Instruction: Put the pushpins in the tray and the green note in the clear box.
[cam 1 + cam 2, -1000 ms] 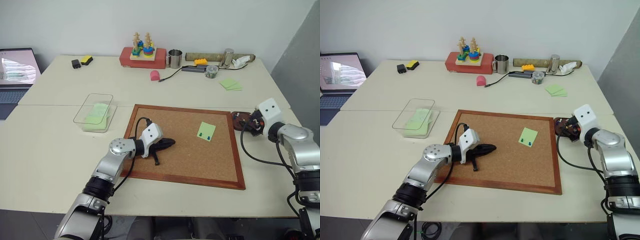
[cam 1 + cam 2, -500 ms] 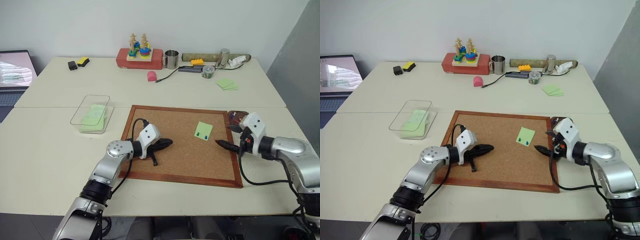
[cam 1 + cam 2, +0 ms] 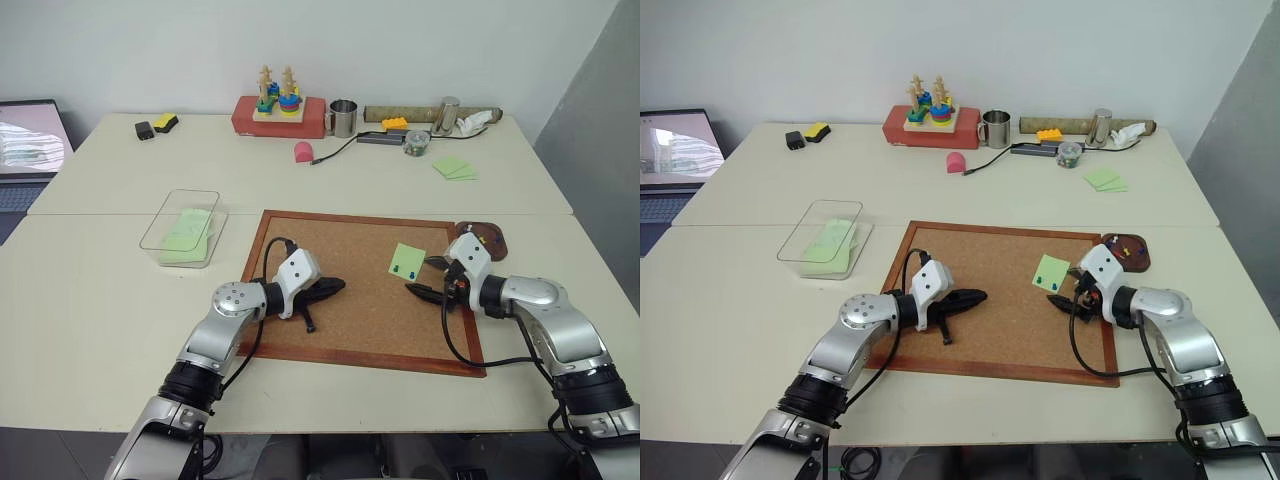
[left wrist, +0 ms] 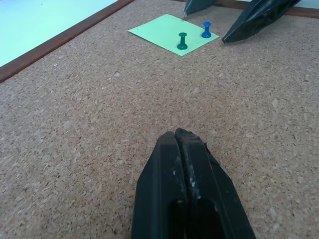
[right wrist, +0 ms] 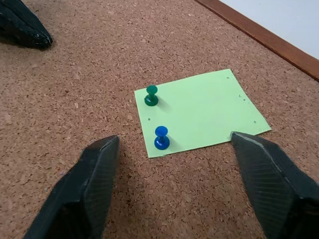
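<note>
The green note (image 3: 407,261) lies flat on the corkboard (image 3: 350,330), pinned by two pushpins near one edge, a green one (image 5: 151,95) and a blue one (image 5: 161,137). My right gripper (image 3: 424,277) is open just right of the note, low over the cork, one finger (image 5: 99,174) on each side of the pinned edge. My left gripper (image 3: 337,286) is shut and empty, resting on the cork left of the note. The dark tray (image 3: 1127,250), with a few pins in it, sits off the board's right corner. The clear box (image 3: 183,227), left of the board, holds green paper.
A stack of green notes (image 3: 455,167) lies at the back right. Along the far edge stand a red block with a stacking toy (image 3: 278,108), a metal cup (image 3: 345,117) and a small jar (image 3: 415,144). A laptop (image 3: 25,150) is at the left.
My right gripper has swung left from the tray onto the corkboard and now sits beside the note. The left gripper has stayed put. The camera shifted slightly.
</note>
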Controlling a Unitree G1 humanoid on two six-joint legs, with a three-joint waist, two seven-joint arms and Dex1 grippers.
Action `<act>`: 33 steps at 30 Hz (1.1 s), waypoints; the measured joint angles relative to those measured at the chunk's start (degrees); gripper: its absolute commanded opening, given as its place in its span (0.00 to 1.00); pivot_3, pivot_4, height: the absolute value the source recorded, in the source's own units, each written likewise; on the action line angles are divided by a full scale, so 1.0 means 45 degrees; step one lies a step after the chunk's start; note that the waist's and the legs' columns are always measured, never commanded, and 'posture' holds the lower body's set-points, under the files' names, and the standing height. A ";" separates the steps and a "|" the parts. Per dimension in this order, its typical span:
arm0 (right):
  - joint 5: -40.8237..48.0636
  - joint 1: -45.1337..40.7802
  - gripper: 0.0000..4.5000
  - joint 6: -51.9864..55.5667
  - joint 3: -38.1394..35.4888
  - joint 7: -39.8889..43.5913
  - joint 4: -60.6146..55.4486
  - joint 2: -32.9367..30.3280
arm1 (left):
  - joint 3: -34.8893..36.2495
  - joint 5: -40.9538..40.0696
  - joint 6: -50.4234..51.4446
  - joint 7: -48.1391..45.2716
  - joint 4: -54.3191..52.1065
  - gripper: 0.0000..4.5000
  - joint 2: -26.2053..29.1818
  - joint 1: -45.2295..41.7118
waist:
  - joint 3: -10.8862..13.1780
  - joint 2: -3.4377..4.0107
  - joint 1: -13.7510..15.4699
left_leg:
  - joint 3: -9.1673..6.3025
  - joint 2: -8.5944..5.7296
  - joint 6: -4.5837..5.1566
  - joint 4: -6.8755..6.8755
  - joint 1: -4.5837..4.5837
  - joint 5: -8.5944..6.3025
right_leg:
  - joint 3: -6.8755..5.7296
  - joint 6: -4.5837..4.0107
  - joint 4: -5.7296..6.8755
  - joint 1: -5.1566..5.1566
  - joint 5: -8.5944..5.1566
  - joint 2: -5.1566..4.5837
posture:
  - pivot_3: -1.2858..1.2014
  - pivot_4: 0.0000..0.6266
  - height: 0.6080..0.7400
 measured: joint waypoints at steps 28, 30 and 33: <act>0.0238 -0.0058 0.01 -0.0041 -0.0124 0.0545 -0.1009 0.0088 | -0.0043 0.0005 -0.0020 0.0200 0.0046 0.00 0.0021 0.0049 | -0.0001 0.0001 -0.0004 | -0.0015 -0.0002 0.0000 -0.0002 -0.0004 0.0000 | -0.0011 0.0001 0.0001 0.0000 -0.0001 -0.0001 | 0.52 0.24 1.00; 0.0729 -0.0060 0.01 0.0261 -0.0435 0.0625 -0.1315 0.0093 | -0.0056 0.0006 -0.0033 0.0210 0.0102 0.00 0.0019 0.0023 | -0.0001 0.0001 -0.0003 | -0.0013 -0.0002 0.0000 -0.0001 -0.0003 0.0000 | -0.0009 0.0000 0.0000 0.0002 0.0000 -0.0001 | 0.52 0.24 1.00; 0.1190 -0.0063 0.01 0.0655 -0.0784 0.0650 -0.1597 0.0087 | -0.0064 0.0010 -0.0042 0.0243 0.0150 0.00 0.0017 0.0005 | -0.0001 0.0002 -0.0003 | -0.0016 -0.0002 0.0000 -0.0001 0.0001 0.0000 | -0.0011 0.0002 0.0002 0.0005 -0.0001 -0.0001 | 0.52 0.24 1.00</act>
